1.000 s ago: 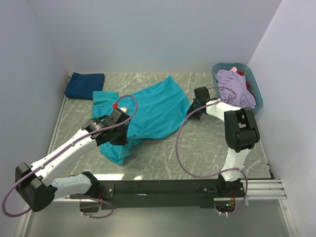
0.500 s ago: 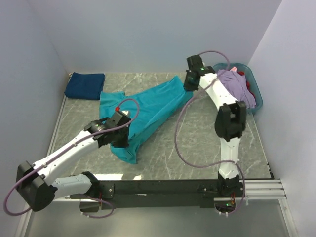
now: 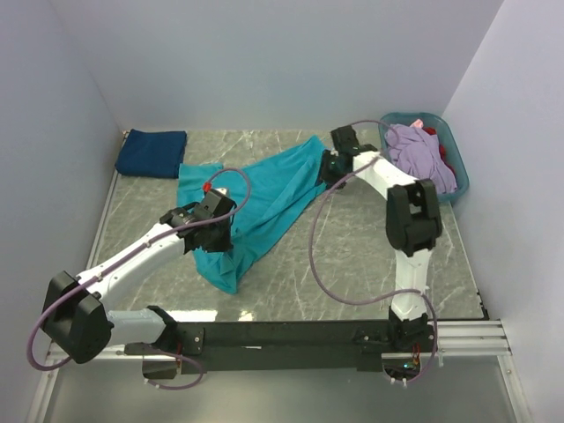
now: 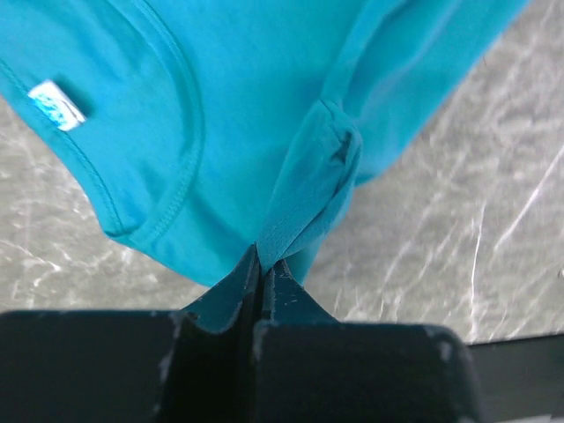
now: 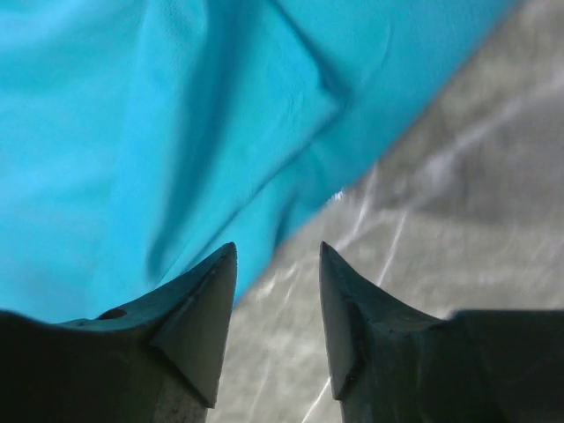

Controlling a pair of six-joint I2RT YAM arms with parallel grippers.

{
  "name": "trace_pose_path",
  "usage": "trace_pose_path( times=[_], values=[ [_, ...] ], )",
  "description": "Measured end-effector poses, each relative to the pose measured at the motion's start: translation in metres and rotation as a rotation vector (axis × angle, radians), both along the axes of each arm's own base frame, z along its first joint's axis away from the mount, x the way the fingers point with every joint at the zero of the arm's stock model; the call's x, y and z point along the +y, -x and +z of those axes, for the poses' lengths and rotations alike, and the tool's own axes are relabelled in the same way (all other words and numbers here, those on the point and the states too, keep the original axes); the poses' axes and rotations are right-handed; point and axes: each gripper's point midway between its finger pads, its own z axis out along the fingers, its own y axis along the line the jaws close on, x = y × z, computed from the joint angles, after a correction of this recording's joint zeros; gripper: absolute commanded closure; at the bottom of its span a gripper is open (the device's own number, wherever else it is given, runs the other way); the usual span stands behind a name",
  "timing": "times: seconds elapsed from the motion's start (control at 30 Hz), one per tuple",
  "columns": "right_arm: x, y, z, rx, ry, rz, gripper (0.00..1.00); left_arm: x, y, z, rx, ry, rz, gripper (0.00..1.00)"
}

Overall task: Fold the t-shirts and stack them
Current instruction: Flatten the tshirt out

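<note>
Right pincer [image 5: 278, 251]: now apart, just let go of teal shirt [image 3: 264, 198], upper centre. Left pincer [image 4: 263, 257]: clamped on its fabric. Probably stretched out for folding.

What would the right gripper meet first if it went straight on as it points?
Probably the edge of the teal t-shirt just ahead of the right gripper, or the bare table beside it; depth is unclear.

A flat grey-green tabletop with white marble-like veining [image 3: 370, 256] forms the floor of a booth. Three plain, matte, pale lavender-white panels close it in: a back wall [image 3: 264, 62], a left wall [image 3: 44, 132] and a right wall [image 3: 520, 132]. The light is soft and even, with a pale glare patch [image 3: 211, 315] near the tabletop's front edge.
</note>
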Motion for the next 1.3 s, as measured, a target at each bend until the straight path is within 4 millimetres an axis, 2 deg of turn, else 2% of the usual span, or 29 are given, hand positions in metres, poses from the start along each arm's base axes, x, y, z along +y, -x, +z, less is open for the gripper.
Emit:
trace_pose_path(
  times=[0.1,0.2,0.3,0.57,0.9,1.23,1.3],
  values=[
    [-0.013,0.003,0.021,-0.059,-0.122,-0.053,0.60,0.006,-0.007,0.001,-0.015,0.000,0.036,0.99],
    [-0.027,-0.016,0.045,-0.143,-0.226,-0.107,0.60,0.009,-0.010,0.000,-0.023,0.001,0.052,0.99],
    [-0.033,-0.034,0.052,-0.203,-0.293,-0.145,0.60,0.009,-0.010,-0.001,-0.025,0.002,0.052,0.99],
    [-0.019,-0.042,0.021,-0.168,-0.405,-0.198,0.59,0.008,-0.010,0.000,-0.031,0.017,0.052,0.99],
    [-0.015,-0.049,-0.017,-0.115,-0.439,-0.248,0.57,0.006,-0.008,0.000,-0.026,0.028,0.049,0.99],
    [-0.010,-0.054,-0.023,-0.117,-0.479,-0.250,0.56,0.008,-0.003,-0.008,-0.006,0.022,0.046,0.99],
    [-0.009,-0.054,-0.024,-0.114,-0.486,-0.247,0.61,0.009,-0.002,-0.009,-0.004,0.020,0.047,0.99]
  ],
)
